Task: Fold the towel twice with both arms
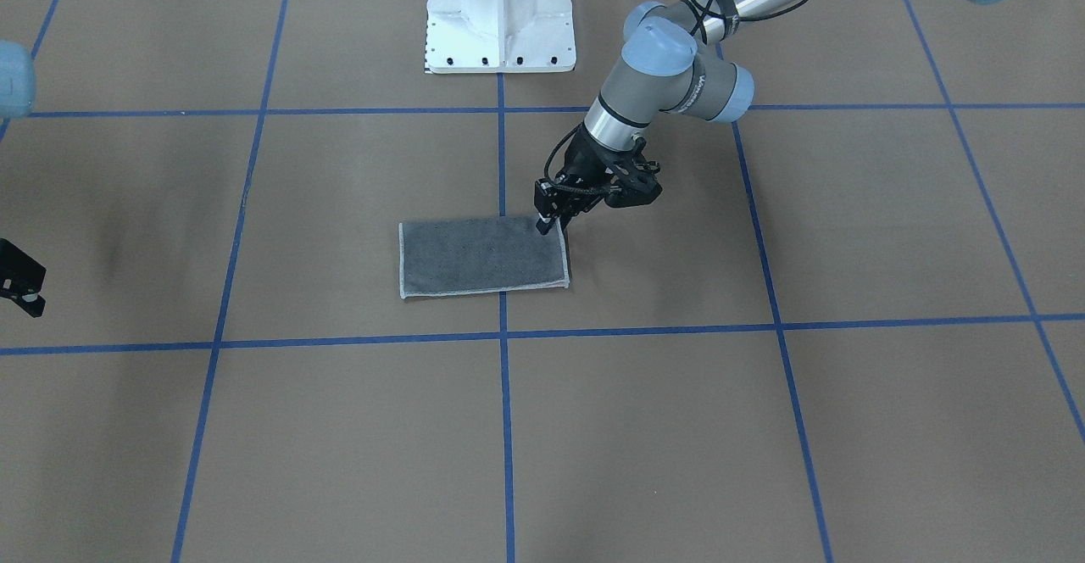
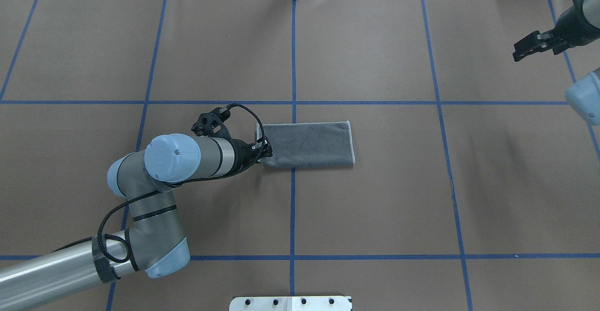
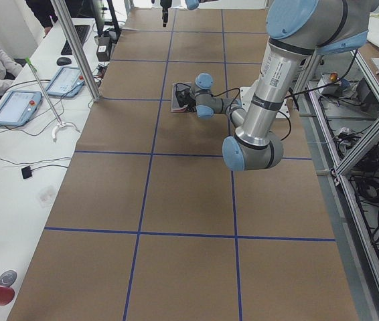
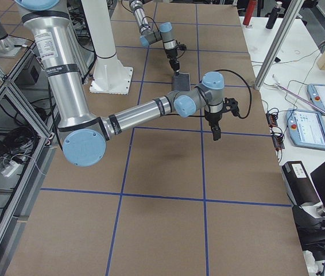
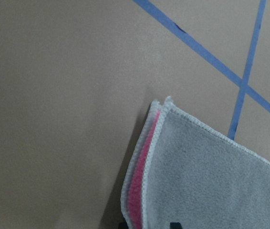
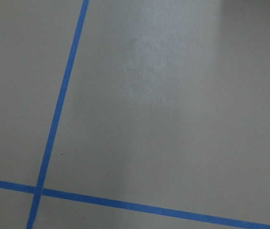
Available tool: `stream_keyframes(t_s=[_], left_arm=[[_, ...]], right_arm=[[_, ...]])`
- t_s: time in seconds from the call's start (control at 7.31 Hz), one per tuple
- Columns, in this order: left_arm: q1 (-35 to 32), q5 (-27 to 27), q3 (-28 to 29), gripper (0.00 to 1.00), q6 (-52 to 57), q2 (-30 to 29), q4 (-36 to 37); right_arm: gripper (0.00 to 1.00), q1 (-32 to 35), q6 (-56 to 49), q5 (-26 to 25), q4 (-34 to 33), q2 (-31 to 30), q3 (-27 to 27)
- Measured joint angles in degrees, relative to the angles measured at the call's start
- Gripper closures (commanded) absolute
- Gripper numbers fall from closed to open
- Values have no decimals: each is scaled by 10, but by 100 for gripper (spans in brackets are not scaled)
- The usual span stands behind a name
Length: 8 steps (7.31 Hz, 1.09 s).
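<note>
The towel (image 1: 483,256) lies in the middle of the table, folded into a rectangle with its dark grey face up. It also shows in the overhead view (image 2: 311,144). My left gripper (image 1: 547,225) points down at the towel's corner nearest the robot's base and is still part open. The left wrist view shows that corner (image 5: 206,181), with a pink strip between the two light-edged layers. My right gripper (image 2: 527,51) hangs open and empty far off at the table's right side, over bare paper. Only a bit of it shows in the front view (image 1: 21,287).
The table is covered in brown paper with a grid of blue tape lines (image 1: 503,338). The white pedestal base (image 1: 500,16) stands at the robot's side of the table. An operator's bench with tablets (image 3: 15,107) runs along the far side.
</note>
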Motion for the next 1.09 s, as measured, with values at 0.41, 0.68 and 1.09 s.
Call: stream_keyframes(t_s=[0.41, 0.68, 1.09], left_arm=[[-1, -4, -11, 62, 1, 10, 0], [0, -5, -17, 62, 1, 15, 0], [2, -5, -17, 63, 1, 16, 0]], right_arm=[[0, 0, 0, -1, 0, 0, 1], [0, 0, 0, -1, 0, 0, 1], [0, 0, 0, -1, 0, -1, 1]])
